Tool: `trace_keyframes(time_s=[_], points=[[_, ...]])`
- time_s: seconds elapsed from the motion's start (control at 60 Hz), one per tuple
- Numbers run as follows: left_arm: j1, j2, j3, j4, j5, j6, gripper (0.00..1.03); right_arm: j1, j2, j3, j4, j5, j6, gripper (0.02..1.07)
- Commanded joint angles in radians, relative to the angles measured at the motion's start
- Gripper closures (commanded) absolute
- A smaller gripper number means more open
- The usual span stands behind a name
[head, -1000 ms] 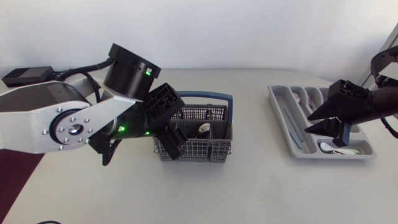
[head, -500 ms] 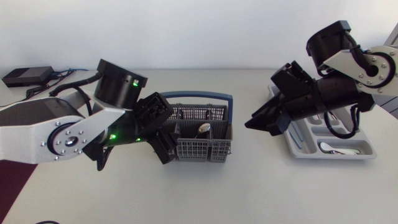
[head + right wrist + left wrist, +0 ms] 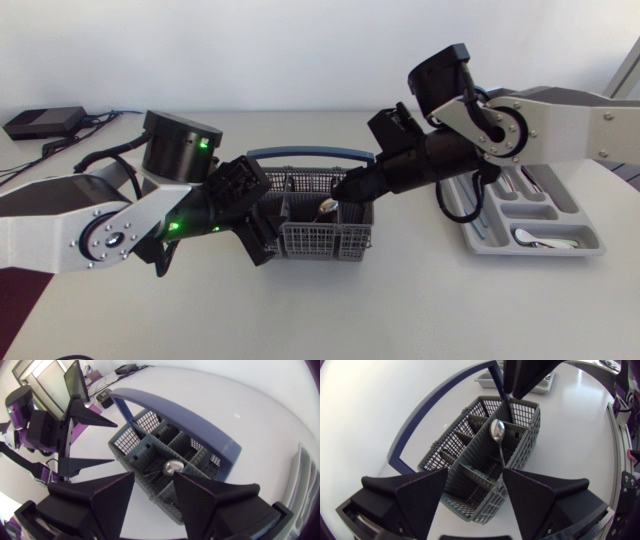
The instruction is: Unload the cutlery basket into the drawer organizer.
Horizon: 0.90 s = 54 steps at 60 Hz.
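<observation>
A grey mesh cutlery basket (image 3: 312,228) with a blue handle (image 3: 310,155) stands mid-table. One spoon (image 3: 328,206) stands in it, bowl up, in a middle compartment (image 3: 497,434). My left gripper (image 3: 262,222) straddles the basket's left end (image 3: 470,502), its fingers pressed against both sides. My right gripper (image 3: 345,190) hangs open just above the basket's right end, its fingers (image 3: 107,497) apart over the spoon bowl (image 3: 172,466), with nothing between them. The grey drawer organizer (image 3: 478,232) lies at the right and holds some cutlery, among it a spoon (image 3: 540,240).
A small black box (image 3: 45,120) with a cable lies at the table's far left corner. My right arm (image 3: 520,115) spans the space between the organizer and the basket. Bare tabletop runs along the front edge.
My right arm swung left from over the organizer to above the basket's right end. My left arm sank lower while its gripper stayed at the basket's left end.
</observation>
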Motion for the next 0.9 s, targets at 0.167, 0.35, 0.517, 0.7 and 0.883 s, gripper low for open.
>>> trace_keyframes(time_s=[0.167, 0.35, 0.517, 0.7, 0.883], points=[[0.021, 0.011, -0.052, 0.069, 0.03, 0.052, 0.27, 0.048, 0.06, -0.024, 0.085, 0.121, 0.131, 0.49], [0.032, 0.025, -0.066, 0.106, 0.03, 0.062, 0.26, 0.056, 0.083, -0.038, 0.108, 0.136, 0.148, 0.49], [0.033, 0.053, -0.077, 0.141, 0.03, 0.064, 0.27, 0.076, 0.101, -0.043, 0.119, 0.181, 0.156, 0.49], [0.032, 0.071, -0.079, 0.164, 0.032, 0.062, 0.27, 0.087, 0.121, -0.046, 0.125, 0.215, 0.16, 0.49], [0.026, 0.108, -0.066, 0.188, 0.032, 0.059, 0.27, 0.087, 0.129, -0.046, 0.137, 0.23, 0.174, 0.49]])
